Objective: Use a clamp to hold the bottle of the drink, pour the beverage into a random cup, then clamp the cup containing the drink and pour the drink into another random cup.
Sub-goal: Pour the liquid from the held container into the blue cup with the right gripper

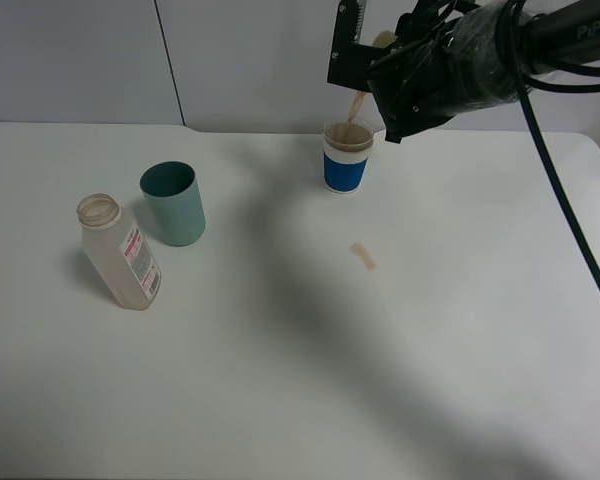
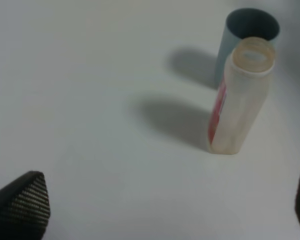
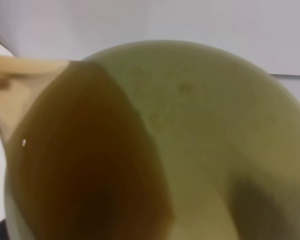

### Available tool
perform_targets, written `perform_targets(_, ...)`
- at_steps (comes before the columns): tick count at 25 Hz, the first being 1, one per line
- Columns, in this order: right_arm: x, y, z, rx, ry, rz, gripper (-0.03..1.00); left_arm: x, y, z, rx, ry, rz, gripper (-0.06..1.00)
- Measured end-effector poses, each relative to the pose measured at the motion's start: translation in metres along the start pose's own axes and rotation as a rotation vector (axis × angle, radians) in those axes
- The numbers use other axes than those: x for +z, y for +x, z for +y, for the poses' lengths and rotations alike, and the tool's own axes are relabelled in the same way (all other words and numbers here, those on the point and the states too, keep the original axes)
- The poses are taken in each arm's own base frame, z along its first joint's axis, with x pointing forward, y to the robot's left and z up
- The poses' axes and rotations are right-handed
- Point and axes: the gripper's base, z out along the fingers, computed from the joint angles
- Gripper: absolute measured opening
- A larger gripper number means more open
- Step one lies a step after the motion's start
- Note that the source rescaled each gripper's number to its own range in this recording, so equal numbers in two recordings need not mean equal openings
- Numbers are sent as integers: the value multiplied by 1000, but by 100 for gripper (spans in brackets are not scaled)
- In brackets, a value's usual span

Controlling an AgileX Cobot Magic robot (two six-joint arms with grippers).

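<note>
Brown beverage (image 1: 355, 108) streams from one tilted yellow-green cup (image 3: 215, 130) my right clamp (image 1: 400, 75) pinches, into one blue cup (image 1: 346, 158); one bottle (image 1: 120, 252), one teal tumbler (image 1: 173, 203); left clamp (image 2: 160, 220) fingers spread.

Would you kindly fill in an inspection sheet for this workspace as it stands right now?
Surface: white table, with a small brown spill near the middle.
Job's things: bottle upright, uncapped, looks empty; yellow-green cup tilted, brown drink streaming into the blue cup.
Clutter: teal tumbler behind the bottle, unused.
Grippers: right end effector shut on the yellow-green cup, above the blue cup; left end effector open, holding nothing, facing the bottle.
Cables: black cable trailing from the right arm over the table.
Surroundings: plain pale wall; nothing else seen.
</note>
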Motion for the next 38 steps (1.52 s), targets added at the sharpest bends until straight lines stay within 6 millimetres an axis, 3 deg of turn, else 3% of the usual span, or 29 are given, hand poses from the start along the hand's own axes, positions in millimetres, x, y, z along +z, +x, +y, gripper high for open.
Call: perform_targets(38, -1, -1, 0, -267, 6, 1, 1, 0, 0, 0, 0, 0, 0, 100)
